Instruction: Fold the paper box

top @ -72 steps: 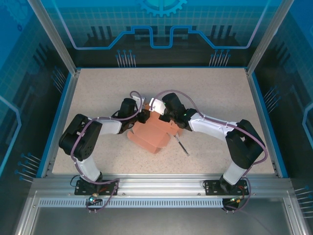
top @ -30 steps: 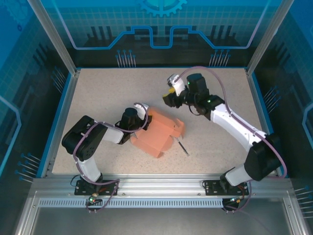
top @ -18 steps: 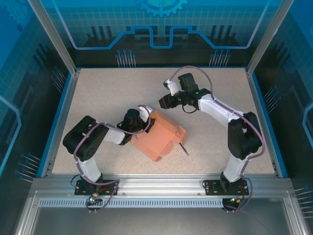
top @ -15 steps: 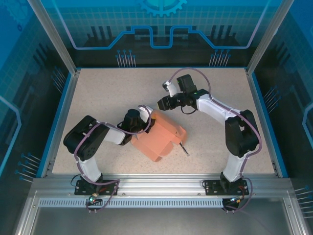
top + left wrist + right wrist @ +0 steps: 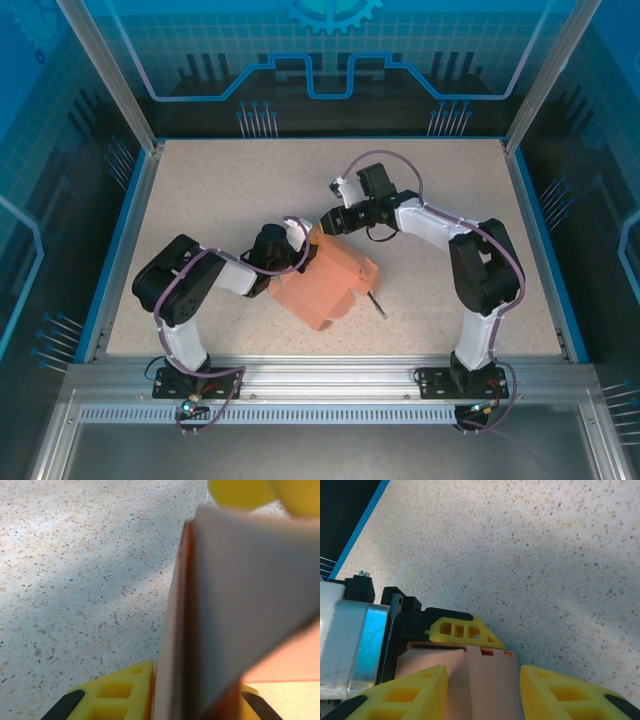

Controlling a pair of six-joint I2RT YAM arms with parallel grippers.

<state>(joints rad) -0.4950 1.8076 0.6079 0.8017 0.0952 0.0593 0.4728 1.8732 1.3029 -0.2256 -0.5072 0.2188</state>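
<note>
Left gripper (image 5: 292, 247): low on the speckled surface (image 5: 200, 190), left of centre, at the left far edge of the paper box (image 5: 325, 282). Jaws clenched on a cardboard panel. In the left wrist view the panel (image 5: 250, 595) stands edge-on between the yellow fingers (image 5: 117, 692), pink on one face and pale grey on the other.

Paper box: salmon-pink, partly formed, lying near the middle of the surface. Its long axis runs from near left to far right.

Right gripper (image 5: 326, 222): at the far edge of the box, just beside the left gripper. Jaws released. In the right wrist view the two yellow fingers (image 5: 405, 692) stand apart, with a flat pink face of the box (image 5: 480, 685) between them. Contact with the cardboard cannot be determined.

Thin dark stick (image 5: 375, 303): lying on the surface just beside the box's near right edge.
</note>
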